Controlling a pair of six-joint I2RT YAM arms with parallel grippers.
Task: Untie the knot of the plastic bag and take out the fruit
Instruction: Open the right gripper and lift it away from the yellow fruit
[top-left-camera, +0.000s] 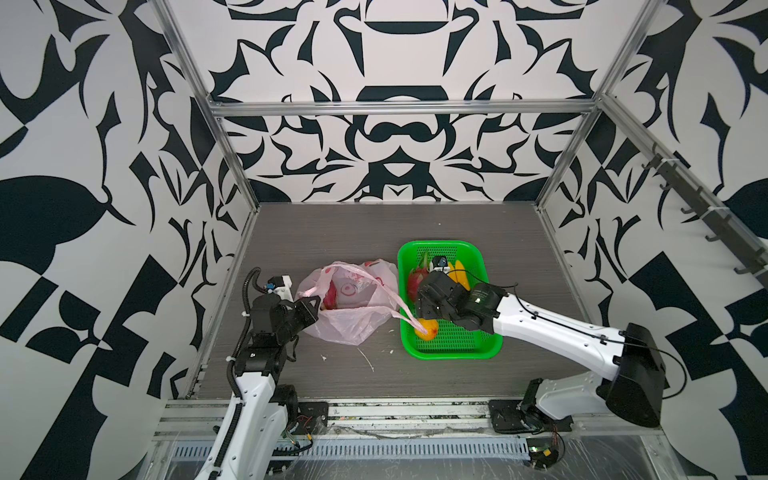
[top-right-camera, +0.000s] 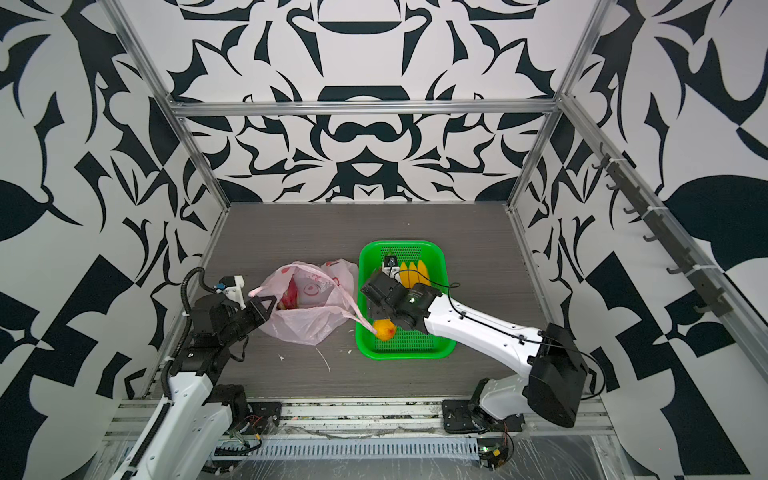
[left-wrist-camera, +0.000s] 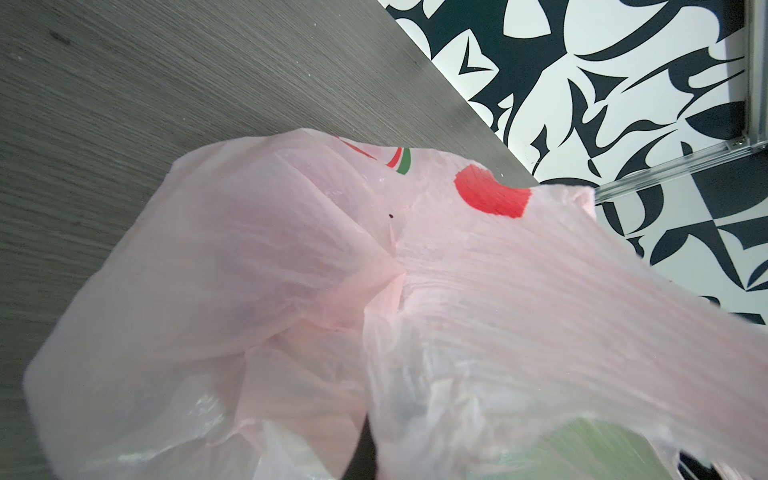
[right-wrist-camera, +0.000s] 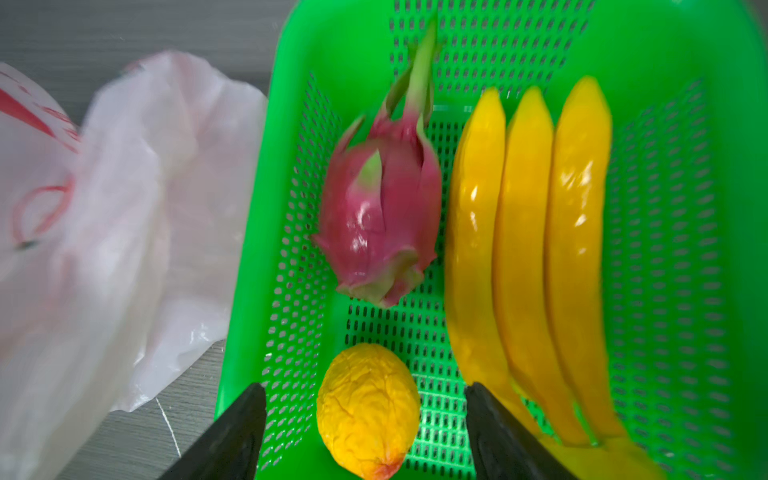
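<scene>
handle (top-left-camera: 392, 299) drapes into basket (top-left-camera: 453, 354); left gripper (top-left-camera: 313, 309) clenches plastic bag (top-left-camera: 353, 326), right gripper (right-wrist-camera: 365, 399) gapes over fruit (right-wrist-camera: 380, 216).

Two arms, left arm (top-left-camera: 253, 399) and right arm (top-left-camera: 552, 328): smooth white shells, chunky black joints, tiny dark screws in the white. Black bumpy hose (top-left-camera: 245, 307) up the left one, white ties round it. Thin black wires along the right one. Small white box with a blue bit by the left wrist. Black pointy tools: left tool (top-left-camera: 309, 305), right tool (right-wrist-camera: 365, 432).
</scene>
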